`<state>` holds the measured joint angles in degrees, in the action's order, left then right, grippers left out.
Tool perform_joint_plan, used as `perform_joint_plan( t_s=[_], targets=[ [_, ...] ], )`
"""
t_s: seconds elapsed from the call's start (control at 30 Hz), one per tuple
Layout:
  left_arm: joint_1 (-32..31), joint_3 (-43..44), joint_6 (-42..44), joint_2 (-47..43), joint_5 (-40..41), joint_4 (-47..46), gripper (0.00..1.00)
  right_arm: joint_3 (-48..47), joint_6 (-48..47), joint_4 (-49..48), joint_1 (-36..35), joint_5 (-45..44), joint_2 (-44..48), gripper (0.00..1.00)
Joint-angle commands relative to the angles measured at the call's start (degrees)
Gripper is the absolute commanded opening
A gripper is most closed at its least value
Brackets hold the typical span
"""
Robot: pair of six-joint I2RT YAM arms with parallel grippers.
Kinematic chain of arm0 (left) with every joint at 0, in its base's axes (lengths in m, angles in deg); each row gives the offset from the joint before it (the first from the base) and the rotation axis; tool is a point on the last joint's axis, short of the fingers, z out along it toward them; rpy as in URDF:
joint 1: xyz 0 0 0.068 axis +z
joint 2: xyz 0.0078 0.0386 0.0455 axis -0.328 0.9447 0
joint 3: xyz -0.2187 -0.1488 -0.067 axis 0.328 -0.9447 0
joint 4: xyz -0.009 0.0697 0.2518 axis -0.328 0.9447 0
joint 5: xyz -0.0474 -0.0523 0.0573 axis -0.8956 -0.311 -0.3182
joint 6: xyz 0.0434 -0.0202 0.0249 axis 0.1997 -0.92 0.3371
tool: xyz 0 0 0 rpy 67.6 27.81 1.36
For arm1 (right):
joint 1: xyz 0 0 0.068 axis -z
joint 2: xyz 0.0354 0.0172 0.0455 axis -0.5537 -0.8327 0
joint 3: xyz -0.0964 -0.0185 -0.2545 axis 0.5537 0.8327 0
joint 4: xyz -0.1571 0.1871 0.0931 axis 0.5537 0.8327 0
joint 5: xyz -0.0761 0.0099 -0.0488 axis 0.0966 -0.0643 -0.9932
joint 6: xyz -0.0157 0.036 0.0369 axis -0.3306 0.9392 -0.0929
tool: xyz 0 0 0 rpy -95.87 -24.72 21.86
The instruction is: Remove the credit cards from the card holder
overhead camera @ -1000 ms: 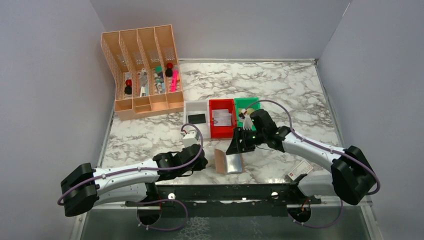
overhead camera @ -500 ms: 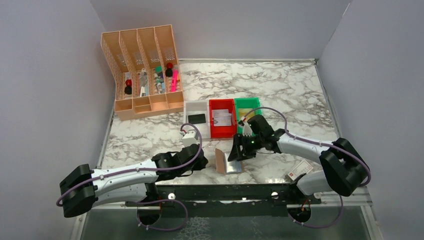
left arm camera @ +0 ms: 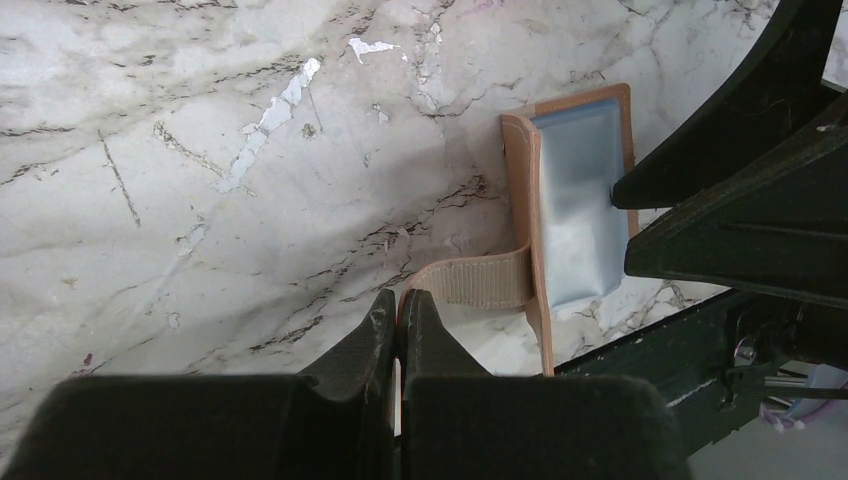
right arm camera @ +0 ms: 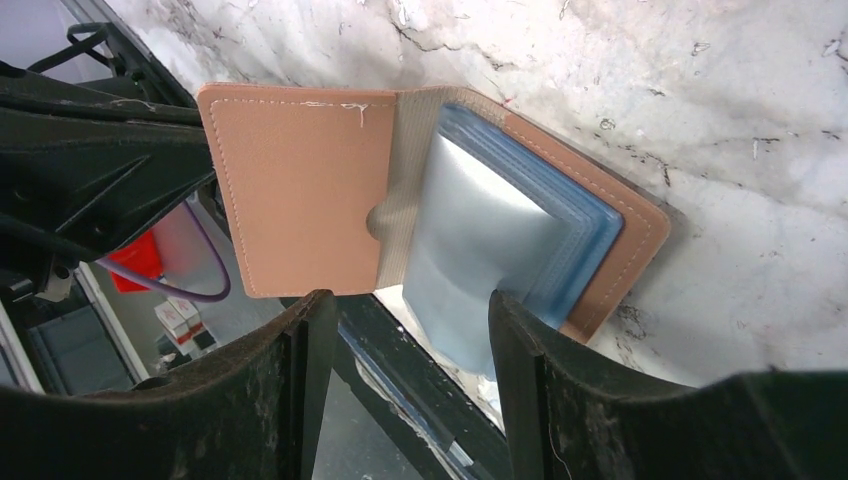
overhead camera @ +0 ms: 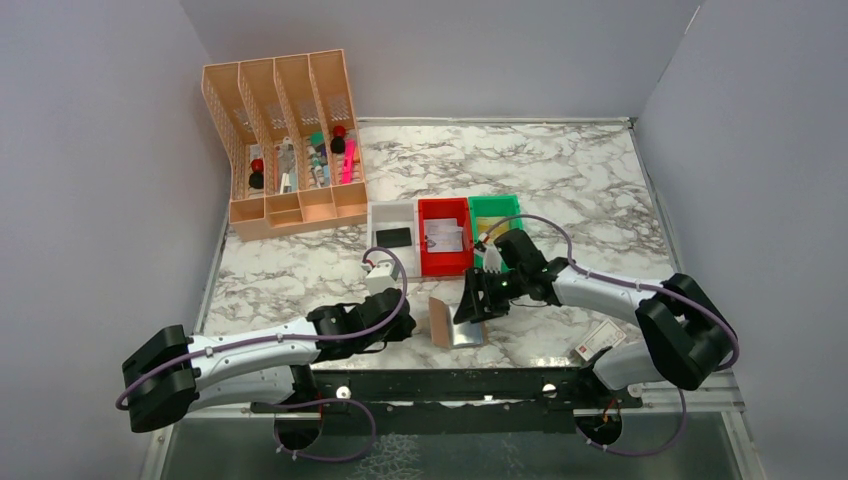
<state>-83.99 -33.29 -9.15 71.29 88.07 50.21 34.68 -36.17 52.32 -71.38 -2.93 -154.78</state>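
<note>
The card holder [overhead camera: 456, 323] lies open on the marble near the front edge, brown outside with pale blue-grey sleeves [right arm camera: 497, 232] inside. My left gripper [left arm camera: 398, 300] is shut on its beige strap [left arm camera: 482, 281], holding the brown flap [right arm camera: 298, 190] up to the left. My right gripper [right arm camera: 405, 312] hangs open right over the sleeves, and the lower edge of the top sleeve reaches in between its fingers [right arm camera: 520, 350]. No credit cards show in the sleeves. A dark card [overhead camera: 393, 237] lies in the white bin [overhead camera: 383, 213].
The white, red [overhead camera: 444, 209] and green [overhead camera: 500, 206] bins stand in a row just behind the card holder. An orange file rack [overhead camera: 285, 140] stands at the back left. The black base rail [overhead camera: 450, 382] runs along the near edge, close to the card holder.
My right gripper has come from beside the bins toward the front and down onto the open card holder. The left gripper keeps its hold on the strap.
</note>
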Motion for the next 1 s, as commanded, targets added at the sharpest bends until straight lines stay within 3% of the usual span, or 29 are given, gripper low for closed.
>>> perform_joint_plan(
  t_s=[0.0, 0.27, 0.63, 0.97],
  targets=[
    [0.1, 0.6, 0.9, 0.6, -0.5, -1.4, 0.0, 0.0, 1.1, -2.9, -0.1, 3.1, -1.7, 0.62],
    [0.1, 0.0, 0.5, -0.5, -0.3, -1.2, 0.0, -0.8, 0.3, 5.3, -0.2, -9.8, -0.7, 0.64],
    [0.1, 0.3, 0.3, 0.3, -0.5, -1.3, 0.0, -0.9, 0.3, 5.5, -0.2, -9.4, 3.2, 0.63],
    [0.1, 1.0, 0.8, 1.7, -0.7, -1.4, 0.0, -0.3, 0.2, 3.4, -0.2, -6.6, 1.1, 0.6]
  ],
)
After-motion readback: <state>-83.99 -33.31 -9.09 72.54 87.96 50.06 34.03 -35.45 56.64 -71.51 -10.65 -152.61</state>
